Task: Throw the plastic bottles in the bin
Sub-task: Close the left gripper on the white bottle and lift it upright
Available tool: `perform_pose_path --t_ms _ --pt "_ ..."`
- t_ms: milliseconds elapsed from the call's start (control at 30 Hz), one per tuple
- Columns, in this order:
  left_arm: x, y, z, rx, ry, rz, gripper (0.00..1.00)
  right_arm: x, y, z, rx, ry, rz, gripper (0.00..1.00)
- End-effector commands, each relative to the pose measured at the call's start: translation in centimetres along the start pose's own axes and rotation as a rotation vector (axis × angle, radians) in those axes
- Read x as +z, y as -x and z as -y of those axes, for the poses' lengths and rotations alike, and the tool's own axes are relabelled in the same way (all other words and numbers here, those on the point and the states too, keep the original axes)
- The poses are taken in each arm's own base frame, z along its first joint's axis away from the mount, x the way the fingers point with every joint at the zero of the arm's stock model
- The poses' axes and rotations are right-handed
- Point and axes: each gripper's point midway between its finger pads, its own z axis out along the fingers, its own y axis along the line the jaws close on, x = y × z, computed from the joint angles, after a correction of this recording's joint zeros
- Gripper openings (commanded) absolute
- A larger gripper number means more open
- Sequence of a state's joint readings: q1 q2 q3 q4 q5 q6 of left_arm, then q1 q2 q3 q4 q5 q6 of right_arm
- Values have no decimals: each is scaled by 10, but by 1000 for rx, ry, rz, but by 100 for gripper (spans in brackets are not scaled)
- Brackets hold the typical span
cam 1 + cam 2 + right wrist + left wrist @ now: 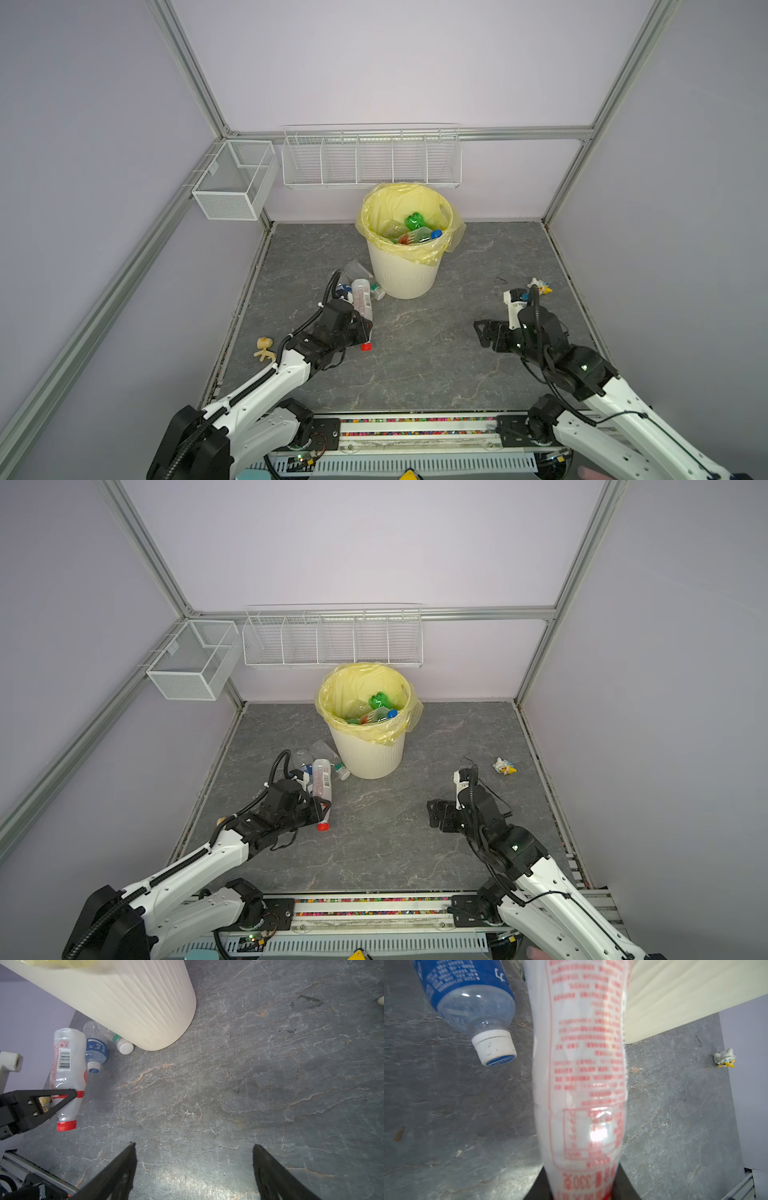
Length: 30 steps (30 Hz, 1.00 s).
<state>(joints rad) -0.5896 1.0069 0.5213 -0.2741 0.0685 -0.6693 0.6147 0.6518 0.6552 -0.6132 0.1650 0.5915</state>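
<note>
Grip confirmed: the left gripper [364,328] clamps the red-capped bottle [361,297] at its neck end, body pointing toward the bin [405,276]. The right gripper [193,1147] stands wide and empty over the floor [436,353]. Several binned bottles [417,235] lie inside; a blue-labelled bottle [96,1051] and a white-capped bottle [124,1046] lie beside its base.

Stereo overhead; wrist views apparently close.

Leaving the middle of the grey floor [432,336] bare and passable up to the bin's [405,272] front. Crowding its left foot with a red-capped bottle [362,299], a blue-labelled bottle [96,1050] and a white-capped bottle [124,1047]. Hemming in its far side with a wall-hung wire rack [372,160]. Dotting the right edge with a toy figure [539,286].
</note>
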Motion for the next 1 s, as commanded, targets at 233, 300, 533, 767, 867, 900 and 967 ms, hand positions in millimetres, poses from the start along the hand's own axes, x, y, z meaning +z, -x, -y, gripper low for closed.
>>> perform_pose_path --t_ms 233,300,533,767,867,900,967 --pt "-26 19 32 -5 -81 9 31 10 -1 5 2 -45 -28 88" --pt "-29 19 35 -10 -98 6 31 12 -5 5 0 -46 -40 88" --pt "-53 43 47 26 -101 84 31 16 -7 10 19 -60 -25 88" --pt "-82 66 60 14 -116 166 31 16 -5 14 -7 -96 -30 88" --pt "-91 74 67 16 -134 188 31 20 -3 9 -17 -79 -36 88" --pt "-92 75 69 18 -137 183 31 21 -3 8 -21 -80 -39 88" --pt "-97 80 72 18 -130 187 31 24 0 5 -30 -81 -42 88"
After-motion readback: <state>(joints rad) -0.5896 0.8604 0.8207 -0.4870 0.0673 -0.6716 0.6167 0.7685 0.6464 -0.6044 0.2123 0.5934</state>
